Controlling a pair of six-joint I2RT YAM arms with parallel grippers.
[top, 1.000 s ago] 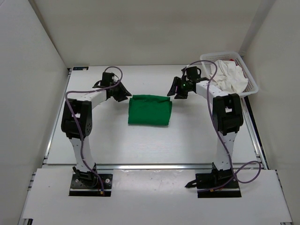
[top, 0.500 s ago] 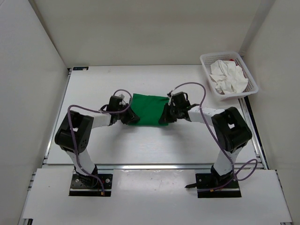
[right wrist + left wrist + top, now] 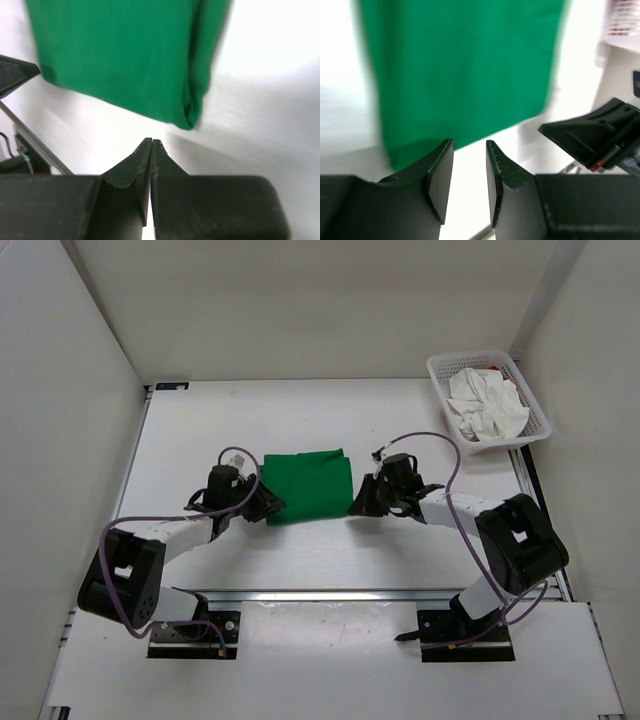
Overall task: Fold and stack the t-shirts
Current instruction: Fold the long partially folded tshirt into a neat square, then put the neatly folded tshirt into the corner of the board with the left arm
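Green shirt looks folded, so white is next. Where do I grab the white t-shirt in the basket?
Pinch a raised crumple at the top of the white t-shirt, coming straight down: it lies heaped in the basket, whose walls would likely block a sideways approach.

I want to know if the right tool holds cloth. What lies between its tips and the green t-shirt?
Only bare table, as the right wrist view shows. The right tool is shut on nothing, short of the green t-shirt.

The left pincer (image 3: 469,146), jaws parted, hangs at the edge of the blurred green t-shirt (image 3: 460,70) on the white bench (image 3: 342,105). The right pincer (image 3: 555,131) shows at right.
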